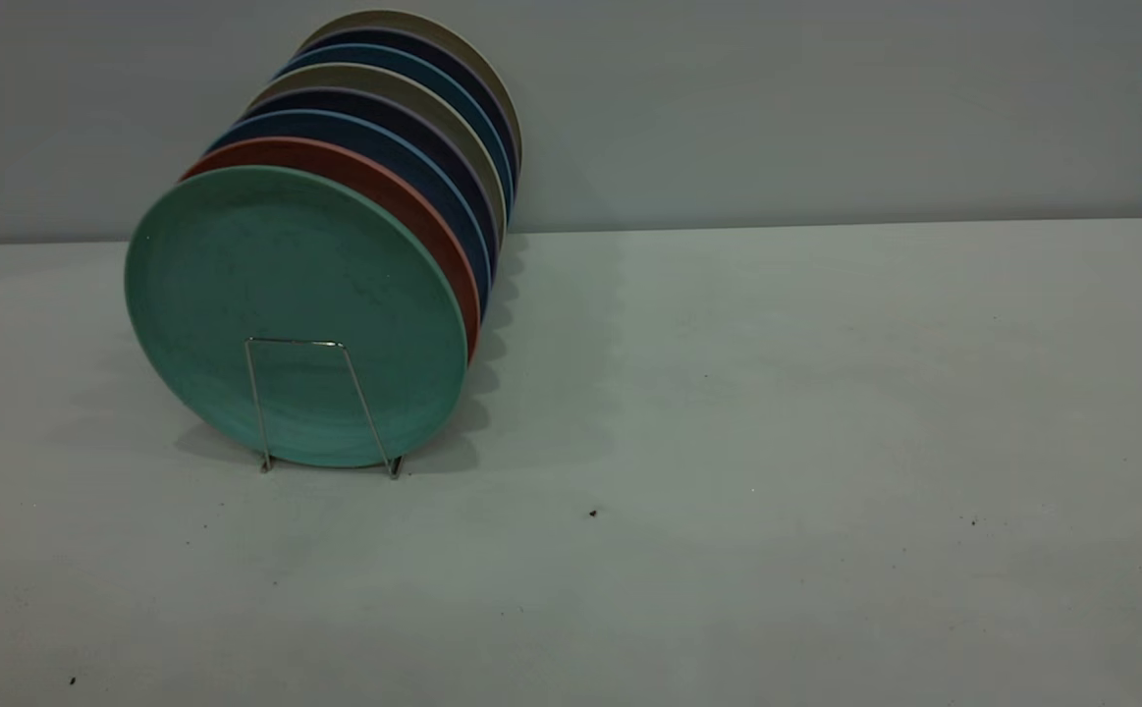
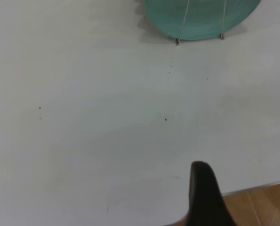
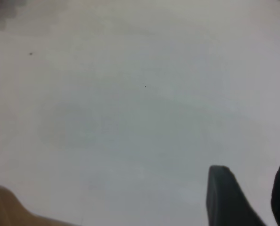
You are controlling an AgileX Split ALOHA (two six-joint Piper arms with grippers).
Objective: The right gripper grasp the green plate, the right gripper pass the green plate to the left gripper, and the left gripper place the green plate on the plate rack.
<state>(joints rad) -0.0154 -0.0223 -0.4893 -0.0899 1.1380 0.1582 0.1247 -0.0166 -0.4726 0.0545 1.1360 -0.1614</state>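
All steps look done: the green plate (image 1: 296,304) stands upright in the plate rack (image 1: 320,405), foremost. The right claw (image 3: 262,195) is apart and empty over the bench (image 1: 777,442); the left claw (image 2: 204,195) is open and empty too.

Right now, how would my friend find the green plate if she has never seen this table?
Look to the left side of the pale table, where a row of plates stands on edge in a thin wire plate rack. The green plate is the front one. It alone is teal-green; behind it come a salmon-red plate, then blue and beige ones.
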